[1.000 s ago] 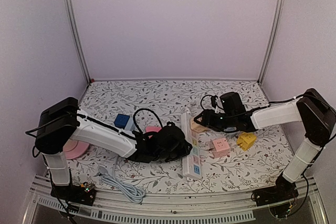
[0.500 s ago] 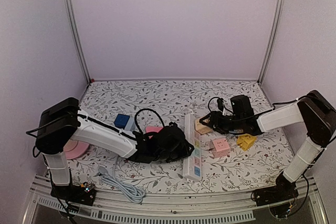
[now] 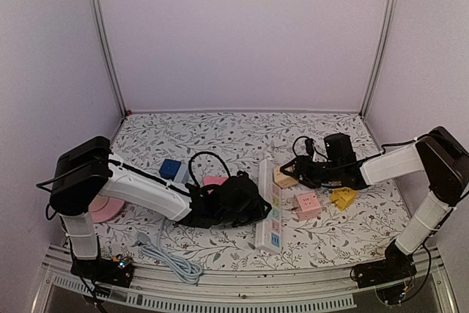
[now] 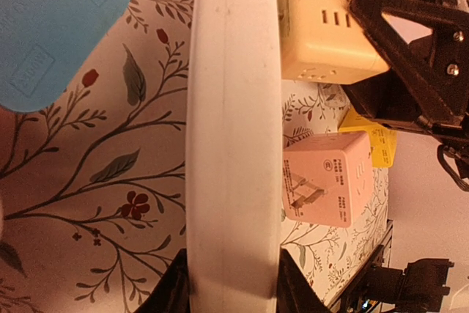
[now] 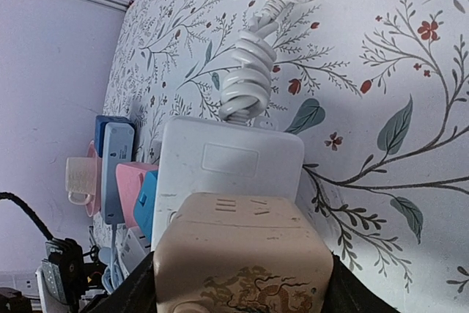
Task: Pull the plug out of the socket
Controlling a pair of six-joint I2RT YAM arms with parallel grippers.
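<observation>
The socket is a long white power strip lying front to back in mid-table, with my left gripper shut across its middle. In the left wrist view the strip runs between my left gripper jaws, which press on both its sides. The plug is a beige cube, held just right of the strip's far end by my right gripper. In the right wrist view the cube fills the right gripper, with the strip's end beyond it. Its prongs are hidden.
A pink cube adapter and a yellow one lie right of the strip. A blue adapter and a pink disc sit to the left. A white cable is bundled near the front edge. A coiled cord leaves the strip's far end.
My right gripper has carried the beige plug slightly to the right, still beside the strip's far end. The left gripper has held still on the strip.
</observation>
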